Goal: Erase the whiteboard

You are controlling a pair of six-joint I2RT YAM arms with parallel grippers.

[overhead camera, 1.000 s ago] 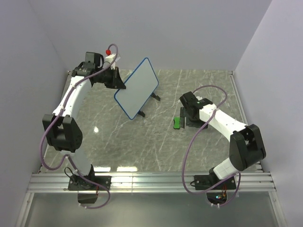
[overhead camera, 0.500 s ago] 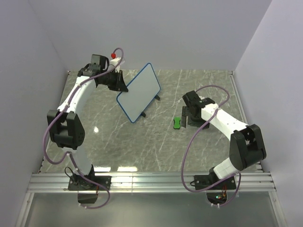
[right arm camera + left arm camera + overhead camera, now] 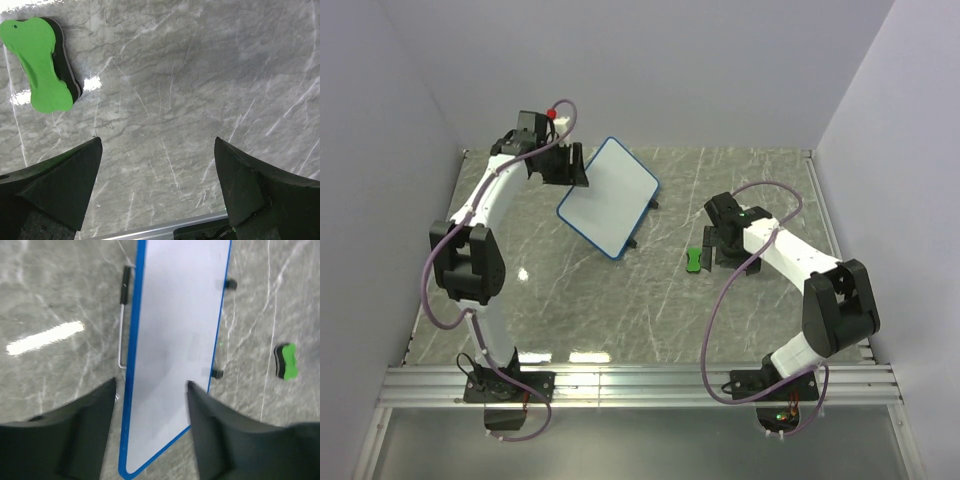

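The whiteboard (image 3: 608,197), white with a blue frame, rests at the back left of the table on its small black feet. Its face (image 3: 175,340) is plain white, with no marks that I can see. My left gripper (image 3: 570,168) hovers at the board's far-left end, open. In the left wrist view the board's near end lies below the gap of the left gripper (image 3: 151,385), with both fingers off it. The green eraser (image 3: 695,260) lies on the table just left of my right gripper (image 3: 718,248). The right gripper (image 3: 157,145) is wide open over bare marble, with the eraser (image 3: 40,62) at the upper left.
A thin wire stand leg (image 3: 121,325) sticks out beside the board's left edge. The eraser (image 3: 286,361) lies well to the right of the board. An aluminium rail (image 3: 640,385) runs along the table's near edge, and walls close in on three sides.
My left gripper has opened and let go of the whiteboard, which went from steeply tilted to lying flatter on the table. The right arm has hardly moved.
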